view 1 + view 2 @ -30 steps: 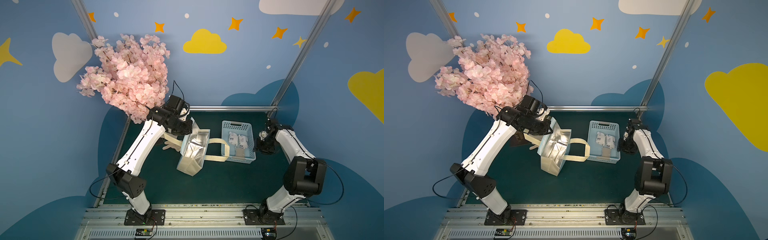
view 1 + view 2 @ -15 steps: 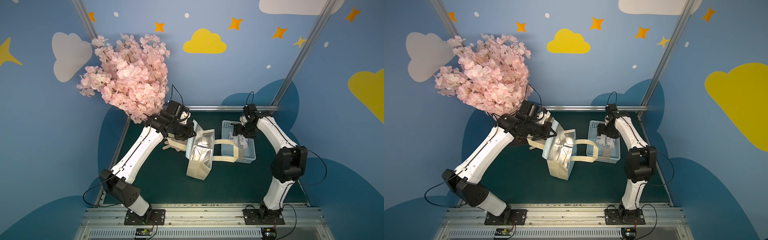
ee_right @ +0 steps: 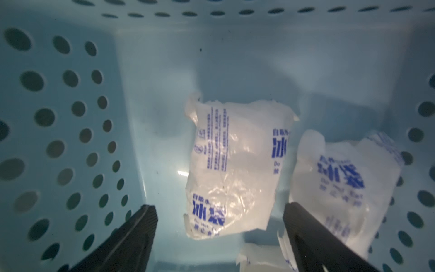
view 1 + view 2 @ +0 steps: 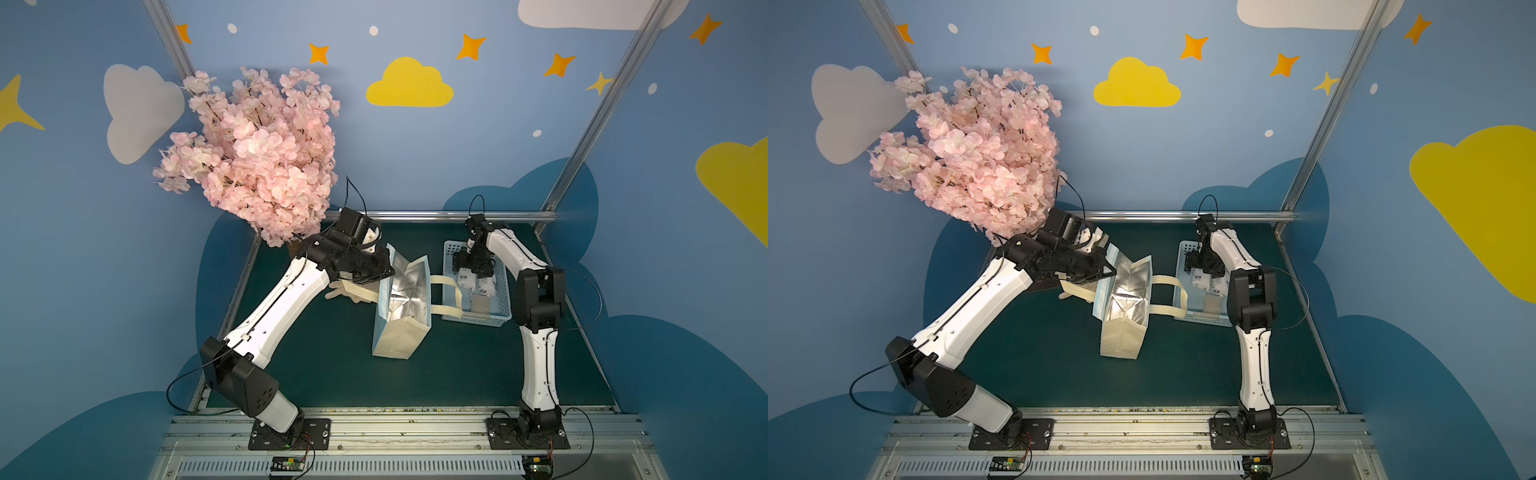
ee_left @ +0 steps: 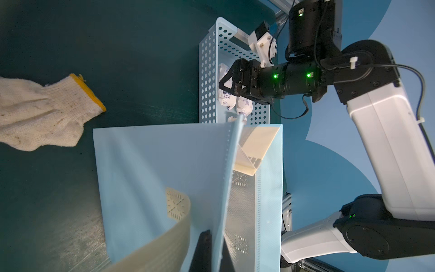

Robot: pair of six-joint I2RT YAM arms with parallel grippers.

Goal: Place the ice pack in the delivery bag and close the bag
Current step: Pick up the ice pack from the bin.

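Wide right hand (image 3: 219, 206) over ice pack (image 3: 230, 164)

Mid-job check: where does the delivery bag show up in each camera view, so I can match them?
Both top views: delivery bag stands open, silver lining showing, beside the perforated blue basket.
Left wrist: close up, its blue side fills much of the frame.
Right wrist: not in view.
Shared landmark: that basket, seen in all four.
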